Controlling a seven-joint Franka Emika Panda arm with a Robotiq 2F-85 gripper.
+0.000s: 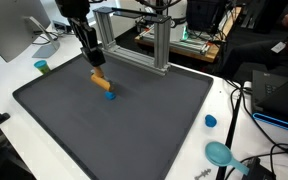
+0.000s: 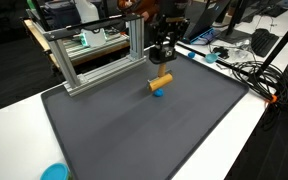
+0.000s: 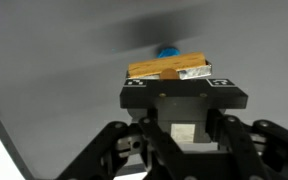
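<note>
On the dark mat [image 1: 134,130], toward its far side near the metal frame [image 1: 134,35]:

Item 1: wooden roller [image 1: 102,83]. Tan, oblong, round barrel. Pinched in the claw [image 1: 96,68], whose fingers are pressed together on two opposite sides; the wrist view shows the roller sticking out past the fingertips. It hangs tilted, well above the mat. Judged light and stiff, not fragile, with a dry surface that should not slip much. Best hold: by the handle, as now; a grip close to one end would let it swing.

Item 2: blue piece [image 1: 110,96]. Small and rounded, resting on the mat directly beneath the roller's lower end. Not touching the roller. Probably hard plastic, very light, easily nudged or rolled by a passing edge.

Item 3: blue cap [image 1: 211,121]. On the white worktop [image 1: 4,75] just off the mat's edge, well apart from the claw
</note>
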